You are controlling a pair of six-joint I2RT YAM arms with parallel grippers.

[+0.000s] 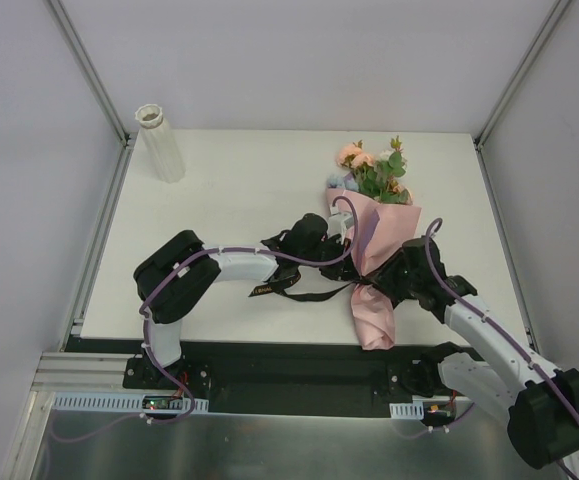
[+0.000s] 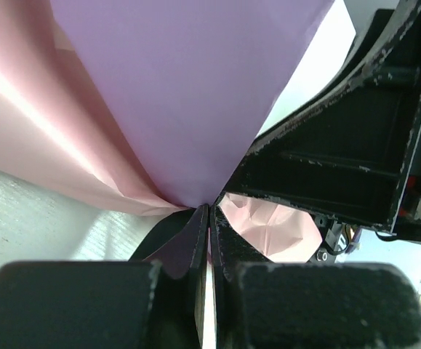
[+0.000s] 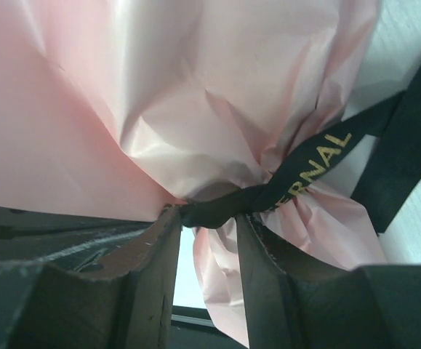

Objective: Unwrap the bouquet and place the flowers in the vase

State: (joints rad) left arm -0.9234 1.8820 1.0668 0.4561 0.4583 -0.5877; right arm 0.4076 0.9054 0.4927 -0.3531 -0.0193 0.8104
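Observation:
The bouquet (image 1: pixel 379 235) lies at the table's right of centre, its flowers (image 1: pixel 374 170) pointing away and the pink wrap's tail (image 1: pixel 372 320) toward the near edge. A black ribbon (image 1: pixel 291 290) with gold lettering (image 3: pixel 319 156) trails left from its tied neck. My left gripper (image 1: pixel 327 232) (image 2: pixel 210 209) is shut on the black ribbon at the tied neck. My right gripper (image 1: pixel 384 272) (image 3: pixel 210 218) stands open around the tied neck, with the ribbon knot across its fingertips and pink paper (image 3: pixel 217 276) hanging between them. The white ribbed vase (image 1: pixel 161 142) stands far left at the back.
Metal frame posts (image 1: pixel 89 70) rise at the table's back corners next to the vase and at the right. The right arm's black body (image 2: pixel 341 160) sits close beside my left fingers. The table's near edge (image 1: pixel 269 345) runs just below the wrap's tail.

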